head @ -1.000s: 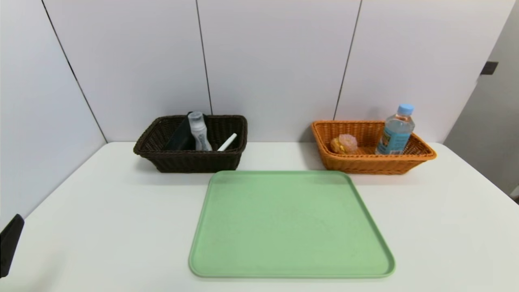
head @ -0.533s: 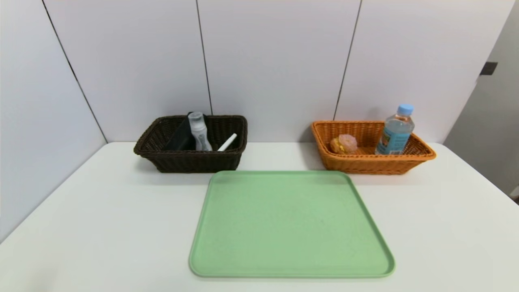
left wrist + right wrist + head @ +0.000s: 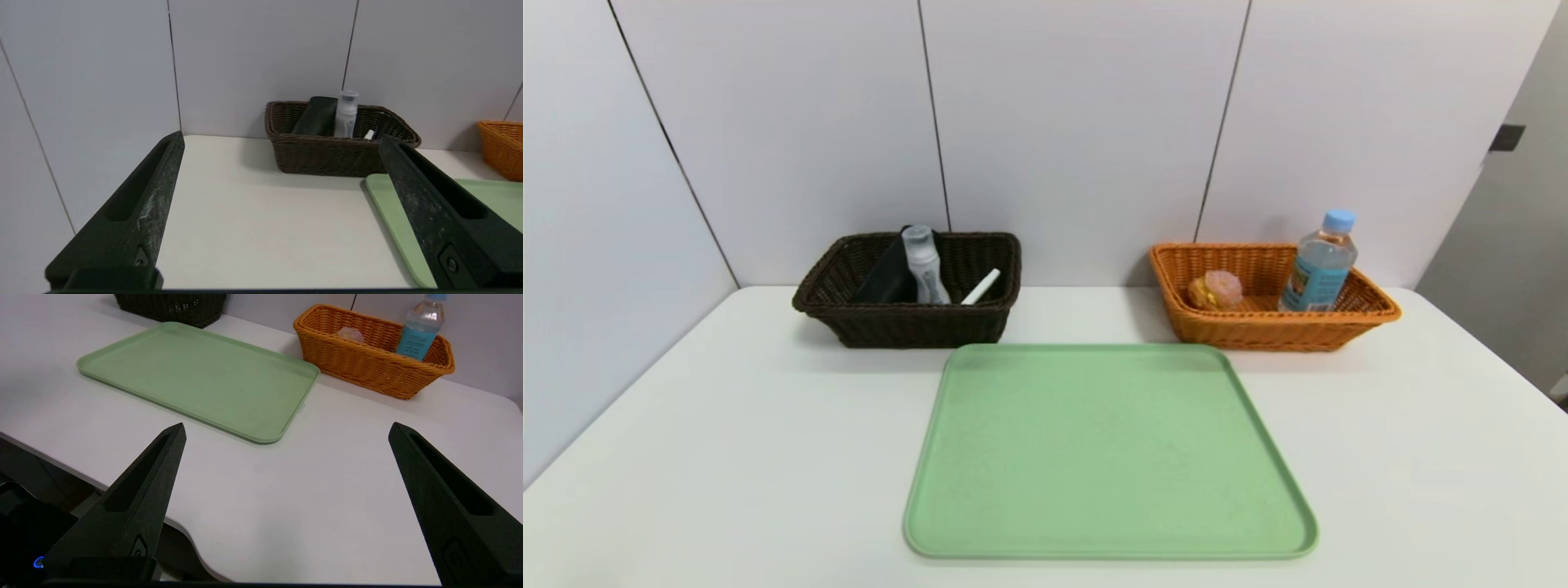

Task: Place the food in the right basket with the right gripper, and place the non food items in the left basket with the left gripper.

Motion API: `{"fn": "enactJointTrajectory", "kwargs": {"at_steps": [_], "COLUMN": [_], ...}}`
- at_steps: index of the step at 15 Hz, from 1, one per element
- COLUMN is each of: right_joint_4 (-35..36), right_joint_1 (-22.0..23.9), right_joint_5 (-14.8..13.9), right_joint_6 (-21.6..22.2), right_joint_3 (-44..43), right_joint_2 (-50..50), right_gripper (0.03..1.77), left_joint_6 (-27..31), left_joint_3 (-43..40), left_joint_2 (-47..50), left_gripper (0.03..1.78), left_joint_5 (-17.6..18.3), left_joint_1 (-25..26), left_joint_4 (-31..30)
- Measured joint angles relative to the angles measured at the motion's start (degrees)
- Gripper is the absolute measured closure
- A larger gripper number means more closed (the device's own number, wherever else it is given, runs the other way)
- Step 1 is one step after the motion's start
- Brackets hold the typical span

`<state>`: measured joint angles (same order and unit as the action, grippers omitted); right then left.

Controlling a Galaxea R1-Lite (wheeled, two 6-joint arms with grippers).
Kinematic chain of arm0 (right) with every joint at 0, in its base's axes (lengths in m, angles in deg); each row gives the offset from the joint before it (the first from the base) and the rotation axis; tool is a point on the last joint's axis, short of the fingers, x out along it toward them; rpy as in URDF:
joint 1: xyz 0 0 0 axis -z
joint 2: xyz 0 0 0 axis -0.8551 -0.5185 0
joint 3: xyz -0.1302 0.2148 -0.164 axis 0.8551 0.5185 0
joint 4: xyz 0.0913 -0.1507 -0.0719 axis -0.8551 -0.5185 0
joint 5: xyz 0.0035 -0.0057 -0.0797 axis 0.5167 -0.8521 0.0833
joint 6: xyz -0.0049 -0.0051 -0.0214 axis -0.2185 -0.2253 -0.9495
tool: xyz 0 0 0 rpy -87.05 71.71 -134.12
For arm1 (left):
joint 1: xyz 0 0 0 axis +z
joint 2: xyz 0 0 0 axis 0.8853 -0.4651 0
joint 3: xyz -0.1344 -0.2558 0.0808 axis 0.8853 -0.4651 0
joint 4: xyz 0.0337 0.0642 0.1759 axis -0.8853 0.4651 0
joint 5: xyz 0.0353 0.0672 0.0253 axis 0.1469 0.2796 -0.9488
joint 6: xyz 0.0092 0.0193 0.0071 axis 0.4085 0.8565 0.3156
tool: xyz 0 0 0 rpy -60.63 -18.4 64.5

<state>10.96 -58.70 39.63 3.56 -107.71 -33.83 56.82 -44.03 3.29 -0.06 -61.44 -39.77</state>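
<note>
Gone from the head view's left edge is the dark finger seen a second ago. Both grippers hold nothing — the left gripper [image 3: 282, 141] has its jaws spread wide near the table's [image 3: 727, 441] left side, the right gripper [image 3: 286, 428] likewise at the near edge. The green tray [image 3: 1107, 449] lies bare. A clear bottle [image 3: 923, 265], dark case [image 3: 886, 278] and white stick [image 3: 980, 287] sit in the brown basket [image 3: 907, 322]; a pink snack [image 3: 1217, 288] and water bottle [image 3: 1319, 261] fill the orange basket [image 3: 1258, 331].
</note>
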Motion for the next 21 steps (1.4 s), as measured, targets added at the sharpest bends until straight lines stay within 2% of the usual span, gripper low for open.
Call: {"fn": "enactJointTrajectory", "kwargs": {"at_steps": [7,9,11,15,18,21], "right_joint_4": [1.0,2.3,7.0,16.9,21.3,31.3], "right_joint_1": [0.0,0.0,0.0,0.0,0.0,0.0], "right_joint_5": [0.2,0.0,-0.2,-2.0,-4.0,-4.8], "right_joint_6": [-0.2,-0.2,-0.1,-0.7,-0.8,-0.7], "right_joint_3": [-0.5,-0.9,-0.5,3.5,6.0,10.6], "right_joint_2": [0.8,0.8,0.8,0.8,0.8,0.8], "right_gripper": [0.09,0.09,0.09,0.09,0.09,0.09], "left_joint_6": [1.0,2.6,6.1,7.5,8.3,9.4], "left_joint_3": [1.4,2.0,2.0,-1.4,-2.7,-3.2], "left_joint_2": [9.8,11.3,12.1,12.3,12.4,12.4], "left_gripper": [0.12,0.12,0.12,0.12,0.12,0.12], "left_joint_5": [1.5,1.5,1.5,1.6,1.5,1.6], "left_joint_1": [-0.8,-0.8,-0.8,-0.8,-0.8,-0.8], "left_joint_4": [11.9,10.3,7.8,1.7,1.2,1.1]}}
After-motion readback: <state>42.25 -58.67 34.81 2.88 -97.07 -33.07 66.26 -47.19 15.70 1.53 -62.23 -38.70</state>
